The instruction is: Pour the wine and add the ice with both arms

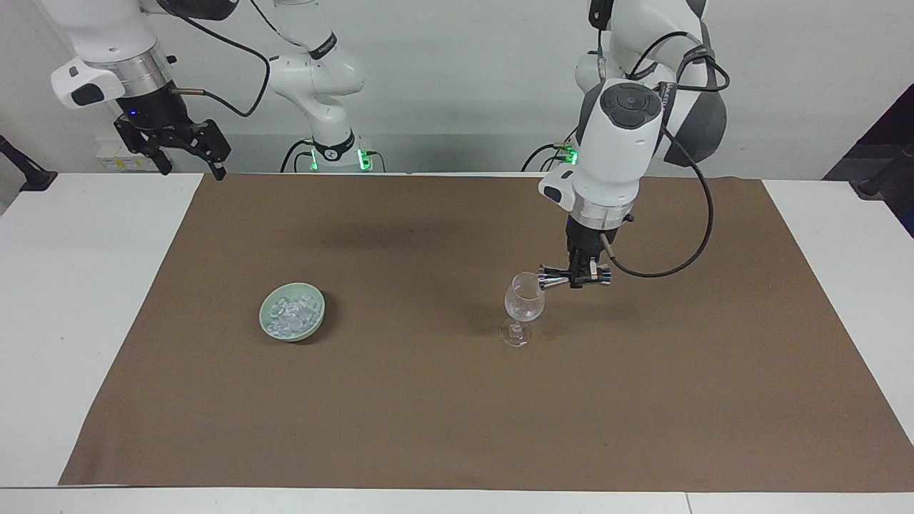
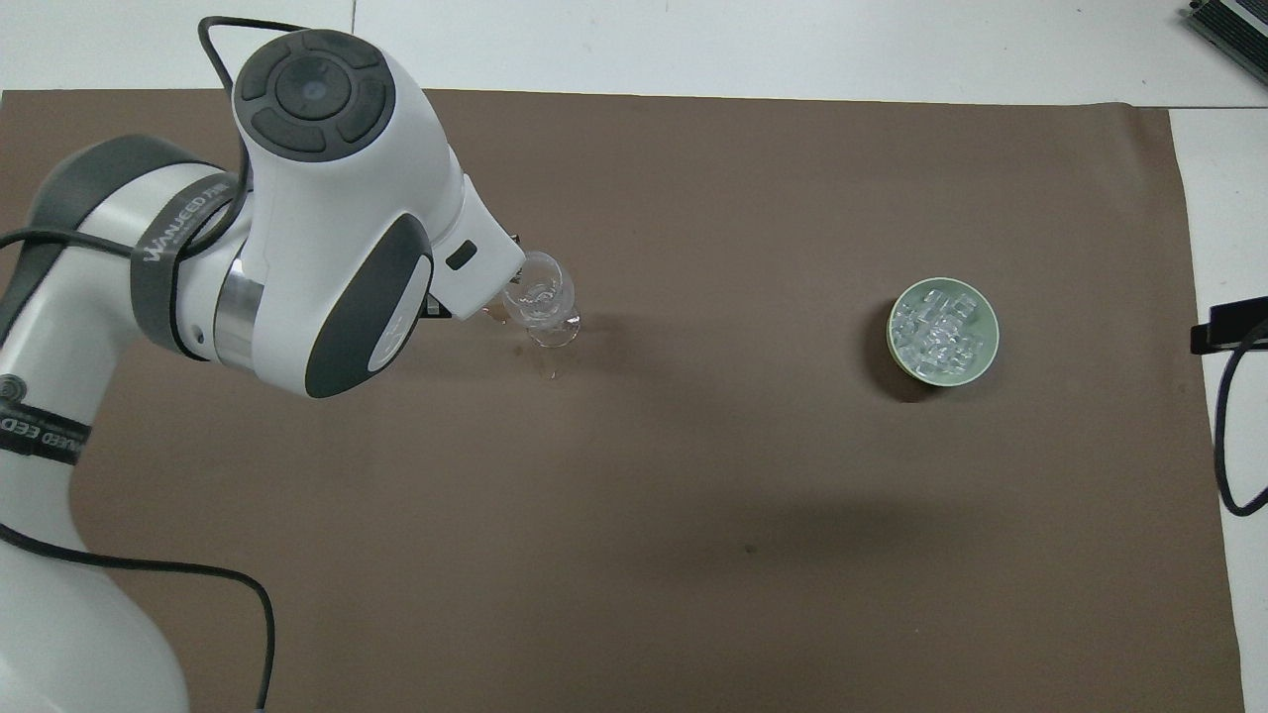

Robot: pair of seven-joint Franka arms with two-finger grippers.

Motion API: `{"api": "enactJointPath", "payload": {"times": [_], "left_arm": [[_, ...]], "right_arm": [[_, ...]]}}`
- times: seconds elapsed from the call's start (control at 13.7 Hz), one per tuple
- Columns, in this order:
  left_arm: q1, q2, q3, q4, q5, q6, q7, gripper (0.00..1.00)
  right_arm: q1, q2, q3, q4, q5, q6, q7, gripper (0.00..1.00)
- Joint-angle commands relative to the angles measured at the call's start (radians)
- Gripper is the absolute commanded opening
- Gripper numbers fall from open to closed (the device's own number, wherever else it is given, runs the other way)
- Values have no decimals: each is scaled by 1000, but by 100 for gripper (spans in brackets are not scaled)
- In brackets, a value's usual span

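Standing apart: glass [image 1: 525,303], ice bowl [image 1: 292,321]

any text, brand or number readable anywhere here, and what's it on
"WANJEED": on the grey band round the white left arm, overhead view.
A second lettered black band lower on that arm, at that view's edge: cut off and unreadable.
White lettering on the cable sleeve near the arm's top joint, facing view: too small to read.
Nothing on the green bowl, stemmed glass or brown mat.

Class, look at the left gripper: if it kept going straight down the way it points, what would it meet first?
Probably the brown mat, just beside the wine glass; the left gripper holds a small metal cup sideways.
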Motion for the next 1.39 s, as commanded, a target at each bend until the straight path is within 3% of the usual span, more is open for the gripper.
{"api": "enactJointPath", "payload": {"times": [0.0,0.44,0.88,1.1,1.31], "left_arm": [[-22,14,19,35,25,-2,-18,0],[131,0,20,29,-199,-28,63,0],[473,25,14,-20,-562,-67,607,0],[632,75,8,-23,-752,-152,874,0],[802,170,-9,-23,-932,-269,1009,0]], "right_arm": [[-5,-16,3,-26,-1,26,-2,100],[-5,-16,3,-26,-1,26,-2,100],[-5,-10,5,-55,-1,29,-6,100],[-5,-3,32,-118,7,146,-21,100],[-3,72,63,-141,8,234,-95,100]]}}
